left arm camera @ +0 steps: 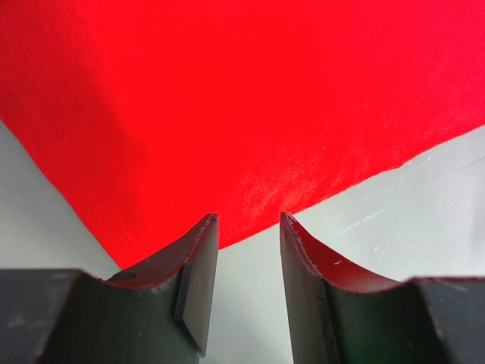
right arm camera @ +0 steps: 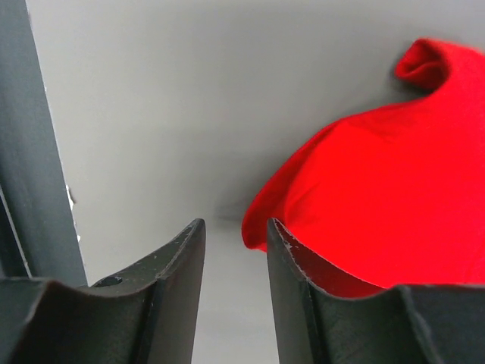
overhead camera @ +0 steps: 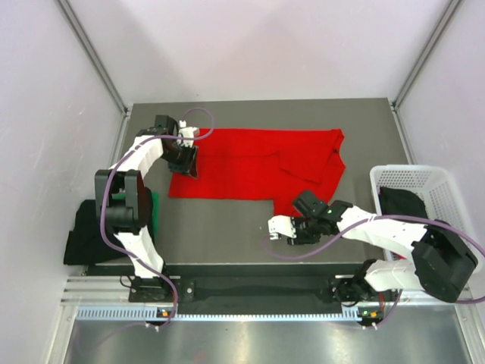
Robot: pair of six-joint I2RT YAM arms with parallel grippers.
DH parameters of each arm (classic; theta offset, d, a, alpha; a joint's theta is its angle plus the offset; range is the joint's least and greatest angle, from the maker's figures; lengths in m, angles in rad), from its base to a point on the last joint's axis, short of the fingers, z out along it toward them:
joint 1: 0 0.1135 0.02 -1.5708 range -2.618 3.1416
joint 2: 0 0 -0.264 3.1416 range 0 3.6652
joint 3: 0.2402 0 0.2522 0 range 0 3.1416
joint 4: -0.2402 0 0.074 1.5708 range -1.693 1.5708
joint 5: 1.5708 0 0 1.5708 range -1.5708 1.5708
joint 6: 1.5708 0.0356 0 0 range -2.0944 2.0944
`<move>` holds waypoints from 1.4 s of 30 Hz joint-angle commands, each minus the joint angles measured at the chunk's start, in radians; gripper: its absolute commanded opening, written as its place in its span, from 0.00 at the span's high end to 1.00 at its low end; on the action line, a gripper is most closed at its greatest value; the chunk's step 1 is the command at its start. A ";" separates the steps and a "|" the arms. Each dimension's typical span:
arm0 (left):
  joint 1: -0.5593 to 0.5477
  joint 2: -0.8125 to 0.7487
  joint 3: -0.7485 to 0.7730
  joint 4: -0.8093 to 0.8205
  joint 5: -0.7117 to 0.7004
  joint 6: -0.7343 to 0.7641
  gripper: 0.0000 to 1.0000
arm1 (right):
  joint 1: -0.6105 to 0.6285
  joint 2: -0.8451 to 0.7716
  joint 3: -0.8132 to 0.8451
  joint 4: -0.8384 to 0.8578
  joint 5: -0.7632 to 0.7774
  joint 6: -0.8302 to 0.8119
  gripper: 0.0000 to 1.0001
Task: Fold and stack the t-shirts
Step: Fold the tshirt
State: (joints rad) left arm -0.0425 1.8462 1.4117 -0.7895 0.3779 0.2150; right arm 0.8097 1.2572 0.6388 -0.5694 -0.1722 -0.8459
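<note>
black t-shirt (overhead camera: 85, 236): near-left edge of worktop (overhead camera: 227, 231), beside left arm's base; green t-shirt (overhead camera: 155, 211) just beside it
right gripper (right arm camera: 235, 224): jaws apart, shirt corner between them, not yet gripped; tips just at near edge of red t-shirt (overhead camera: 258, 163)
basket (overhead camera: 409, 173): right side; dark cloth (overhead camera: 402, 201) inside
left gripper (left arm camera: 248, 216): jaws apart, gripping nothing; tips at the red shirt's left corner
red t-shirt: spread flat across mid-to-far worktop; right end rumpled
</note>
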 commanded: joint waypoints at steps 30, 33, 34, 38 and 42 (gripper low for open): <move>0.033 -0.059 -0.016 -0.232 -0.198 0.231 0.55 | -0.049 -0.084 0.117 -0.046 0.120 0.053 1.00; 0.033 -0.035 -0.013 -0.238 -0.217 0.224 0.55 | -0.050 -0.068 0.134 -0.047 0.119 0.056 1.00; 0.035 -0.028 -0.013 -0.231 -0.230 0.216 0.55 | -0.050 -0.065 0.139 -0.050 0.119 0.057 1.00; 0.036 -0.015 -0.016 -0.191 -0.266 0.204 0.55 | -0.052 -0.065 0.136 -0.053 0.114 0.057 1.00; 0.076 0.041 -0.005 -0.179 -0.275 0.198 0.55 | -0.056 -0.065 0.128 -0.043 0.112 0.059 1.00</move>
State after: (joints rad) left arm 0.0093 1.8515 1.3975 -0.9863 0.1318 0.4099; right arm 0.7670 1.1896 0.7300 -0.6212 -0.0536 -0.8001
